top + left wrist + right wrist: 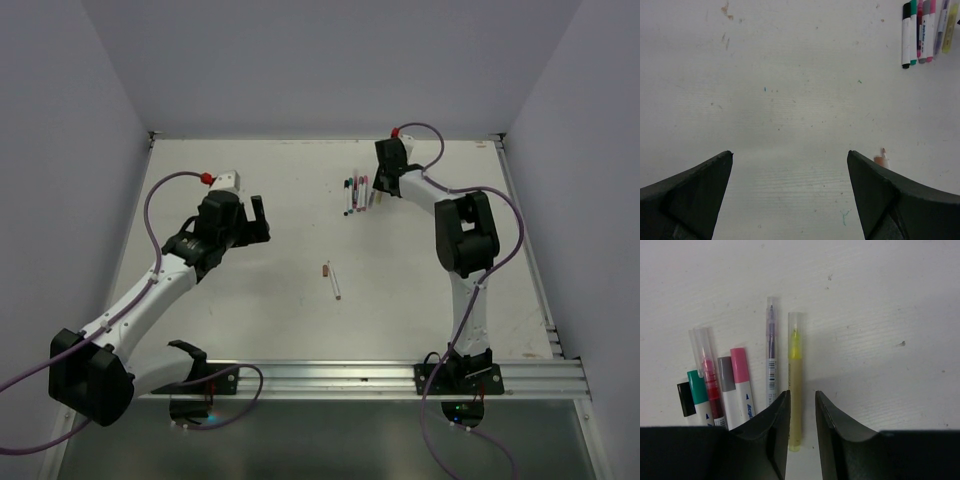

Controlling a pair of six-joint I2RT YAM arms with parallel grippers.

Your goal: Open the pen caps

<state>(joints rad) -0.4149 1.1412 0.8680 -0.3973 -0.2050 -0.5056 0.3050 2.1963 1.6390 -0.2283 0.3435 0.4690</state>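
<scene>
Right gripper [802, 395] was pictured slightly parted astride the yellow pen [795, 390], rightmost of the pen row [715, 385], its clear cap [795, 322] beyond. The purple pen [771, 365] could be knocked by an off-centre squeeze. Left gripper [790, 152] was held wide open, empty.

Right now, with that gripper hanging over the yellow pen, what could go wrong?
The right gripper straddles the yellow pen slightly off-centre, so closing might roll it away. The purple pen lies right beside, and a finger could bump or pinch it too. The grip looks set close to the clear cap, which may make pulling it awkward.
</scene>
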